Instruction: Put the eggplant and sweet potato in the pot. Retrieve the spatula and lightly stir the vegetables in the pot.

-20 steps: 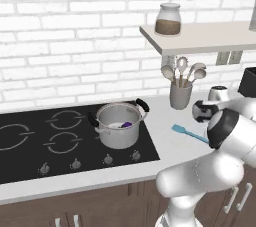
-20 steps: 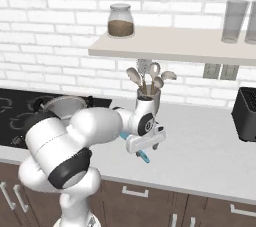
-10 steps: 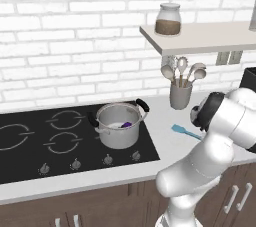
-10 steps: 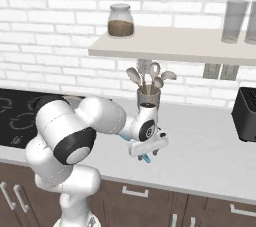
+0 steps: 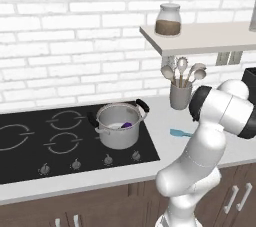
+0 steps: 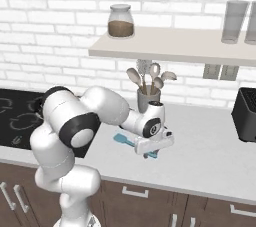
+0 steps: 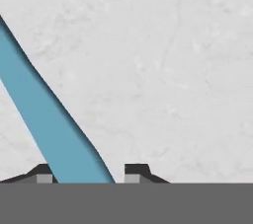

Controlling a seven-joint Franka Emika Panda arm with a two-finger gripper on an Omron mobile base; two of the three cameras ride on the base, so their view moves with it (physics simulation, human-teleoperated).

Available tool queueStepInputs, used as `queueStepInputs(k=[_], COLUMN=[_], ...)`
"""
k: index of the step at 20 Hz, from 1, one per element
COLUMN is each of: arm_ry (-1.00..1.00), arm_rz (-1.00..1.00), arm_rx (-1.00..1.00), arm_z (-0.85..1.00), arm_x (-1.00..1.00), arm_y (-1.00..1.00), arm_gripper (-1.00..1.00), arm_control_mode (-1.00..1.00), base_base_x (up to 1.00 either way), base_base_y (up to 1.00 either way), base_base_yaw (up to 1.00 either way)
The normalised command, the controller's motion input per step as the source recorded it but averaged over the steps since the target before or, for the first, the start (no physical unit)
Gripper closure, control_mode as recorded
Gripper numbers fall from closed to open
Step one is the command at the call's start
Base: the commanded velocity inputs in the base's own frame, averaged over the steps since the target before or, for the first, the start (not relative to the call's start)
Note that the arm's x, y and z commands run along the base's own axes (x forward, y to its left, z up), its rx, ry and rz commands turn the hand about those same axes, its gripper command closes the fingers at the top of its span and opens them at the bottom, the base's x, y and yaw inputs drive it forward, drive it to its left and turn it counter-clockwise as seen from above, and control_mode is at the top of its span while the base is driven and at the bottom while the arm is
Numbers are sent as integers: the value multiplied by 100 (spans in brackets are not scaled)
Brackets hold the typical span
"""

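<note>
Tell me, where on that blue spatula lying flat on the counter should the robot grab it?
Probably from straight above, across its slim width. The spatula lies flat on the counter, so its narrow sides are what the end effector can pinch. In the hand view it already runs between the two fingertips, which suits that approach.

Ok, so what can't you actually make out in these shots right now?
- Slim teal-blue spatula: in the hand view, both ends are cut off by the frame.
- End effector: whether its fingertips touch the spatula cannot be told.
- Round shiny steel pot: in the left base view its wall hides most contents; a dark-purple bit shows.
</note>
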Motion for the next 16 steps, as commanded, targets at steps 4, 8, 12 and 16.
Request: queueStepInputs(k=[4, 8, 12, 16], arm_ry=[-3, -15, -17, 0], arm_rz=[0, 5, 16, 22], arm_rx=[-2, -7, -16, -29], arm_z=[-43, 17, 98, 100], arm_x=[-39, -56, -82, -81], arm_y=[22, 20, 14, 39], arm_gripper=[100, 100, 100, 100], arm_control_mode=[-100, -100, -100, -100], base_base_x=[0, 0, 0, 0], base_base_y=[0, 0, 0, 0], base_base_yaw=[0, 0, 0, 0])
